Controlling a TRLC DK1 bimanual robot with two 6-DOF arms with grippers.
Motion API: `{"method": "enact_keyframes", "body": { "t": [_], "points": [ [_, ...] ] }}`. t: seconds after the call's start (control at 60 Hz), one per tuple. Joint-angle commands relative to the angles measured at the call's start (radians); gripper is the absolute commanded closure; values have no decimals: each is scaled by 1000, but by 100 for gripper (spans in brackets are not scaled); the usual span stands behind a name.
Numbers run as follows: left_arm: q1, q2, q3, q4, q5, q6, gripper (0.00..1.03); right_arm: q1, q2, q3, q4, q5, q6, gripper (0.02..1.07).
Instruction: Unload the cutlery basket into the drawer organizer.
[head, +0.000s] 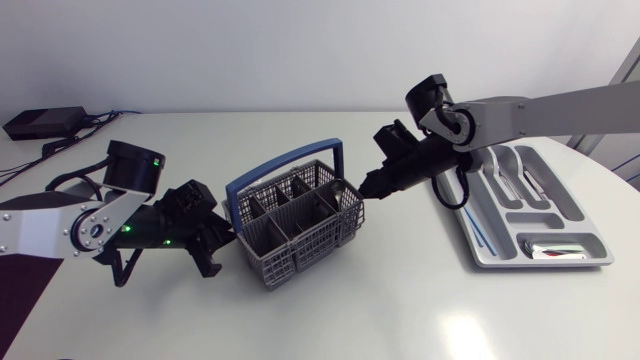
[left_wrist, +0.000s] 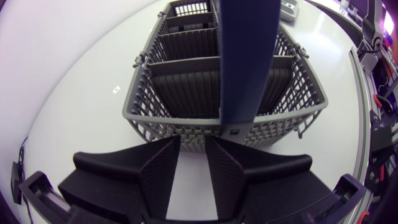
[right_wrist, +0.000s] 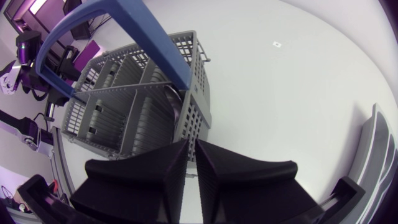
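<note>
The grey cutlery basket (head: 292, 218) with its blue handle (head: 300, 155) stands mid-table. Most of its compartments look empty from above. In the right wrist view a dark curved shape (right_wrist: 176, 103) shows in the compartment nearest the gripper; I cannot tell what it is. My left gripper (head: 222, 243) is low at the basket's left side, open by a narrow gap, its tips (left_wrist: 193, 146) against the basket wall (left_wrist: 186, 93). My right gripper (head: 366, 190) is at the basket's right corner (right_wrist: 196, 87), shut (right_wrist: 191, 144), with nothing seen between its fingers. The grey drawer organizer (head: 592, 238) lies at the right.
Spoons and forks (head: 505, 175) lie in the organizer's long slots, and a shiny piece (head: 555, 250) lies in its front slot. A black box with cables (head: 45, 122) sits at the back left. The organizer's rim (right_wrist: 380, 155) is beside my right gripper.
</note>
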Motion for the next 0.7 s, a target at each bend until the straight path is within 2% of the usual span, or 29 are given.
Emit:
{"method": "enact_keyframes", "body": {
  "t": [0.0, 0.4, 0.583, 0.617, 0.683],
  "points": [
    [-22, 64, 43, 27, 20, 13, 70, 46, -38, -75, -9, -57, -22, 91],
    [-95, 174, 164, 24, 10, -2, 69, 6, -208, -264, 8, -20, -52, 91],
    [-86, 160, 166, 24, 3, -11, 66, 5, -308, -327, 45, 78, -52, 91],
    [-77, 146, 163, 21, 0, -11, 64, 3, -337, -342, 54, 103, -52, 88],
    [-63, 103, 151, 8, 2, -13, 63, 3, -383, -362, 71, 153, -54, 73]
  ]
}}
